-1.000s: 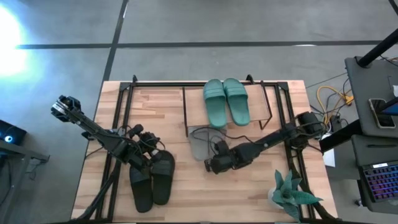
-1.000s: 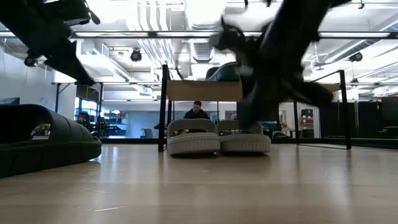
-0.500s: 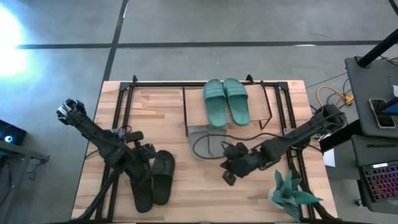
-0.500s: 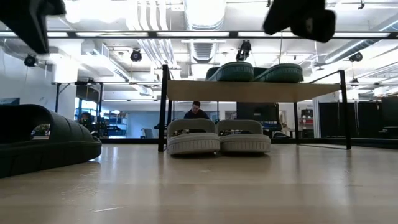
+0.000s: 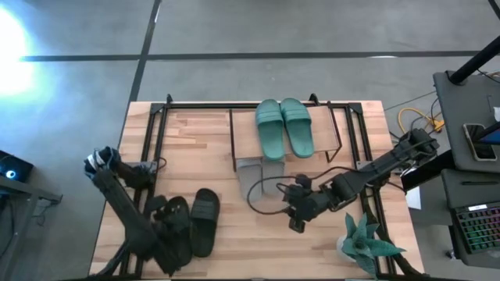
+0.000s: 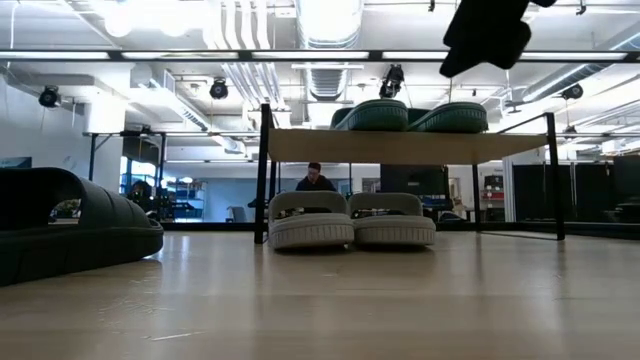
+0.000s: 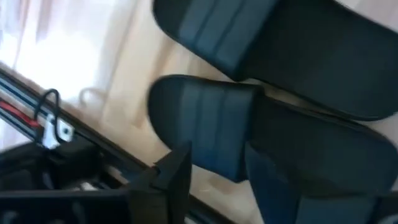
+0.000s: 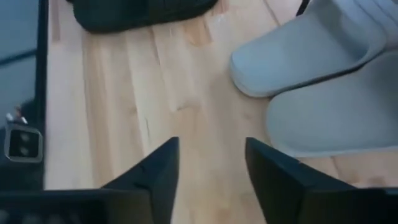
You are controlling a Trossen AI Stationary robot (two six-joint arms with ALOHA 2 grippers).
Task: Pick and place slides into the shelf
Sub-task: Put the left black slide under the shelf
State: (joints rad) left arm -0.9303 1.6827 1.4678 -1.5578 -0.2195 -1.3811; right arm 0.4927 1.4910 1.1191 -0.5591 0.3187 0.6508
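Change since earlier: left arm had swung back toward the counter's near-left corner, over the black pair; right arm had drawn away from the shelf and the grey pair, which it no longer touched
Left gripper [image 5: 160,209]: over the strap end of the black slides [image 5: 191,226], in the near-left part of the counter [image 5: 211,140]; in the left wrist view its jaws stood spread above the black slides [image 7: 261,130], one finger [image 7: 177,177] off the outer slide's edge and the other over that slide's strap; nothing pinched between them
Right gripper [image 5: 297,218]: in the air near the counter's middle, just in front of the shelf; in the right wrist view its jaws were spread over bare wood, fingers [image 8: 158,177] apart and holding nothing; grey slides [image 8: 323,81] lay just ahead of them
Teal slides [image 5: 283,127]: side by side on the plank top of the shelf [image 5: 244,140]; seen from the low view as two rounded heels [image 6: 410,116] above the plank
Grey slides [image 6: 350,220]: on the counter under the shelf [image 6: 400,146], side by side and touching; from above only part showed [image 5: 254,173], poking out at the shelf's front-left
Black slides: side by side on the counter, well apart from the shelf; one loomed large at the low view's left edge [image 6: 70,230]
Plant [image 5: 367,243]: near-right corner of the counter, beside the right arm
Person [image 6: 316,180]: far off in the room behind the shelf
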